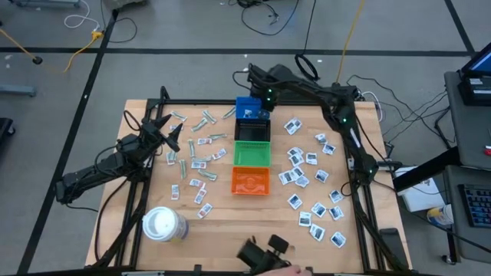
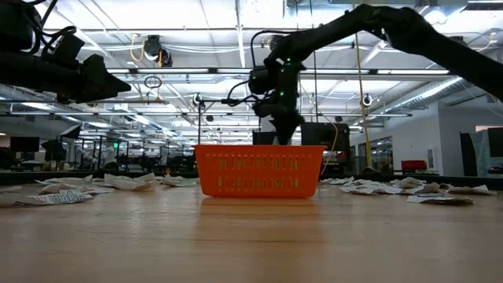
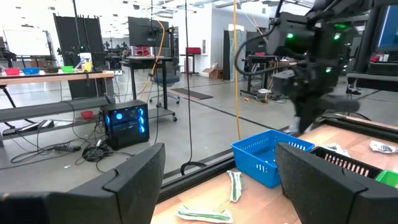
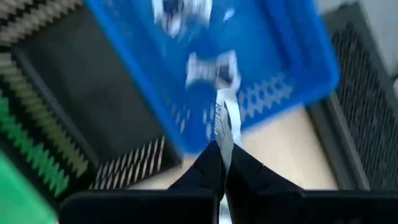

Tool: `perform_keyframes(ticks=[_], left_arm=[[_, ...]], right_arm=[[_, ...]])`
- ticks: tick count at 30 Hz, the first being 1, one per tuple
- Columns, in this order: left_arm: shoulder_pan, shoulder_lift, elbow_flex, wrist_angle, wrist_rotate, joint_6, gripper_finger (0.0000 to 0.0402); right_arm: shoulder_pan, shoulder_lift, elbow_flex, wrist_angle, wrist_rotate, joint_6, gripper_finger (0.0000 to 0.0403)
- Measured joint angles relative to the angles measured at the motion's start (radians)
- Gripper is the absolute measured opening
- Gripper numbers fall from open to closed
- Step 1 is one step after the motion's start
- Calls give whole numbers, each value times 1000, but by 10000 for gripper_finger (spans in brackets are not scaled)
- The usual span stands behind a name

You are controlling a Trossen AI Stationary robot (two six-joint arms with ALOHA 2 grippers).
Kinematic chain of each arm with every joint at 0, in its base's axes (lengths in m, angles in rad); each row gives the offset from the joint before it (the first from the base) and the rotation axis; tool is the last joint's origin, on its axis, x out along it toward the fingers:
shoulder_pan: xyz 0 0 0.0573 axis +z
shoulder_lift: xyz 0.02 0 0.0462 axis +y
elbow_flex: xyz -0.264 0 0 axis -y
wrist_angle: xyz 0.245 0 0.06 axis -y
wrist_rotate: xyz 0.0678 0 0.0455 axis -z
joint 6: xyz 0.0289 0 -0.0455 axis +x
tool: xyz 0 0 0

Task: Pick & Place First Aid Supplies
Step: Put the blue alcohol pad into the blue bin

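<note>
No print on the packets is legible. The right gripper [image 4: 222, 163] is pinched closed on a white packet [image 4: 225, 121] that sticks out past its fingertips, hanging over the blue bin [image 4: 261, 74], where two more white packets [image 4: 211, 67] lie. The left gripper [image 3: 217, 180] hovers empty with fingers spread; slim green-grey wrappers [image 3: 235, 185] lie on the table just ahead of it.

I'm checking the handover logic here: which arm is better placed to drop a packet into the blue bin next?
The right. The right gripper is shut on a white packet directly above the blue bin. The left gripper hangs open and empty over the table's left side, away from the bins.
</note>
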Motion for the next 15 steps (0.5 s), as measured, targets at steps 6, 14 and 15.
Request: perform_keyframes(ticks=[6,14,15], left_arm=[[0,0,0,0,0,0,305],[0,0,0,0,0,0,305],[0,0,0,0,0,0,306]], right_arm=[[2,41,-6,110,-3,-1,0],[8,39,-45,256,-3,-8,4],[9,38,-45,257,-4,-8,7]])
